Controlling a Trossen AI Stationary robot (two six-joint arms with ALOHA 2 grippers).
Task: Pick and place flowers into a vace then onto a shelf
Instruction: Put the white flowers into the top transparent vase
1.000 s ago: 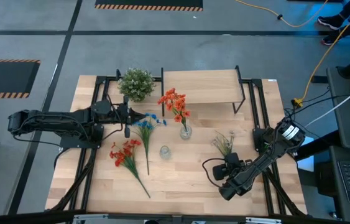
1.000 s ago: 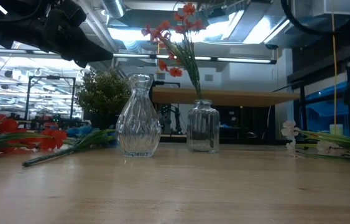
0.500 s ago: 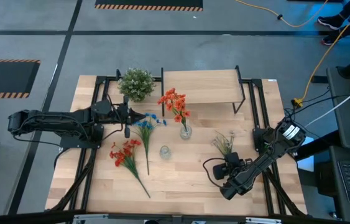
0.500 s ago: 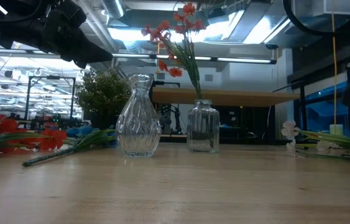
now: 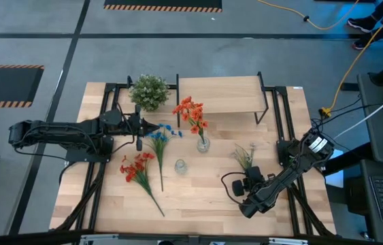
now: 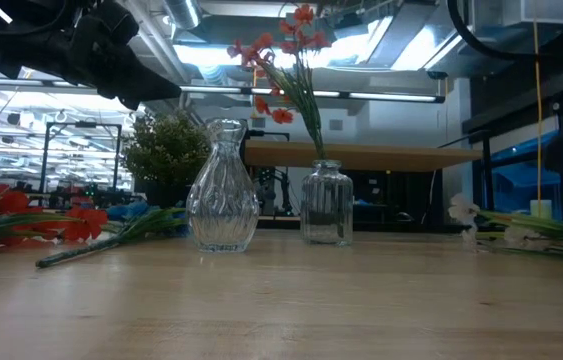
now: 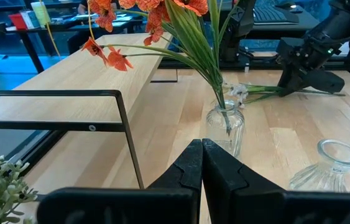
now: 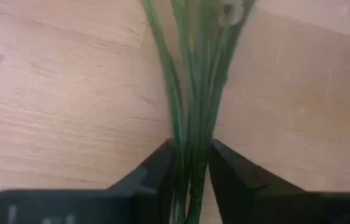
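The pale white-green spray (image 5: 245, 158) lies on the table at the right, and my right gripper (image 5: 251, 175) is shut on its green stems (image 8: 190, 93). One red-orange spray (image 5: 191, 114) stands in a small glass vase (image 5: 203, 143). A ribbed glass vase (image 5: 180, 165) stands empty. A blue spray (image 5: 161, 138) and a second red-orange spray (image 5: 139, 170) lie flat on the table. My left gripper (image 5: 152, 126) is shut and empty, hovering by the blue spray's blossoms. The shelf (image 5: 222, 95) stands at the far side. My right gripper pinches the bundle of thin green stems (image 8: 191, 138) between its two fingers (image 8: 162, 162), well back from the blossoms. It comes slanting down from the table's near right. The stems run on ahead past the fingertips toward the blossom end (image 6: 464, 210), which is low over the table.
A bushy green-white potted plant (image 5: 149, 90) stands at the far left beside the shelf. Black frame rails (image 5: 106, 109) run along both sides of the table. The near middle of the tabletop (image 5: 198, 197) is bare wood.
My right gripper has closed further, and the pale spray lies about where it was. The left arm and the other flowers have kept still.
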